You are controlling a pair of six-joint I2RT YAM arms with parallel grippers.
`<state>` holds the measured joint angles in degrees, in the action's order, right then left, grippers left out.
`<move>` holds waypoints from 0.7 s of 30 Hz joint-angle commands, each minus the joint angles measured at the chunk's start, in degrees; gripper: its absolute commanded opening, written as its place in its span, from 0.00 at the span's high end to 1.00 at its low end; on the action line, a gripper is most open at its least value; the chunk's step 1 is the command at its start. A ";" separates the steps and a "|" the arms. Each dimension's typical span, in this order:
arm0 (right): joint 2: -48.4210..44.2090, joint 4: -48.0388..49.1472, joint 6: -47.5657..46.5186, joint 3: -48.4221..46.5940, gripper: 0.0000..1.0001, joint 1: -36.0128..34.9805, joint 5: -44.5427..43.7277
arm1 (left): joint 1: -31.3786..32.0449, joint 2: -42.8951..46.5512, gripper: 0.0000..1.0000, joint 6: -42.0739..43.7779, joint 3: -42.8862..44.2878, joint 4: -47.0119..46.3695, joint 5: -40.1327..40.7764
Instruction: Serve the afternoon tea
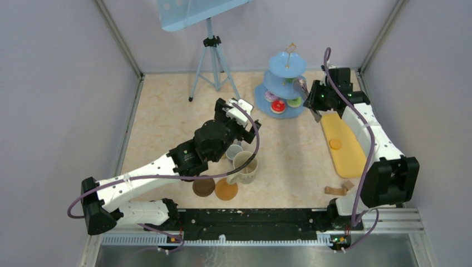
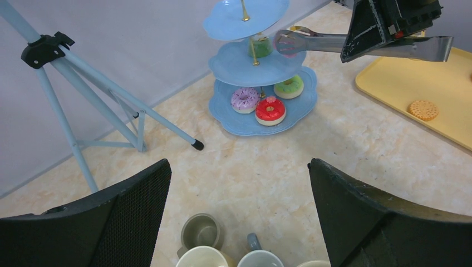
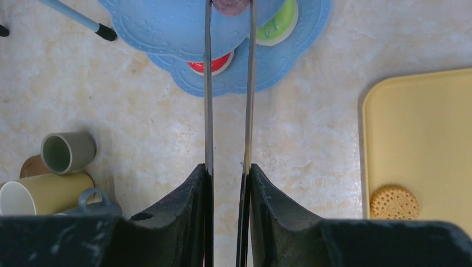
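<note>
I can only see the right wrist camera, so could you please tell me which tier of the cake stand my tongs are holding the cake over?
Observer: The tongs hold the small cake at the edge of the middle tier of the cake stand.
Operator: Thank you. Is anything on that tier already?
Observer: Yes, one green cake sits beside the centre pole.
Operator: And what is the left arm doing?
Observer: The left gripper is open, above the mugs.
</note>
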<state>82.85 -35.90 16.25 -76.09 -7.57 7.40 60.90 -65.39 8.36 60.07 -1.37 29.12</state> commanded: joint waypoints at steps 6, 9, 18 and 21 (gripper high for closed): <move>5.54 1.99 -1.27 -7.69 0.63 -2.01 -2.22 | 0.38 1.36 0.01 1.86 -1.39 -4.67 1.25; 5.30 1.79 -1.50 -7.92 0.55 -3.02 -3.46 | 0.71 2.11 0.01 1.96 -1.45 -4.79 0.55; 1.32 -2.46 -2.89 -6.49 0.46 -3.17 -7.17 | -1.05 0.34 0.01 -0.05 -0.30 -3.16 -0.63; -4.04 -2.43 -2.21 -2.41 0.47 -3.15 -10.19 | -1.03 0.09 0.01 -0.44 -0.32 -3.06 -1.21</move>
<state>87.18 -38.15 14.11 -80.73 -10.39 1.45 59.92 -65.17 9.04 58.78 -2.94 29.23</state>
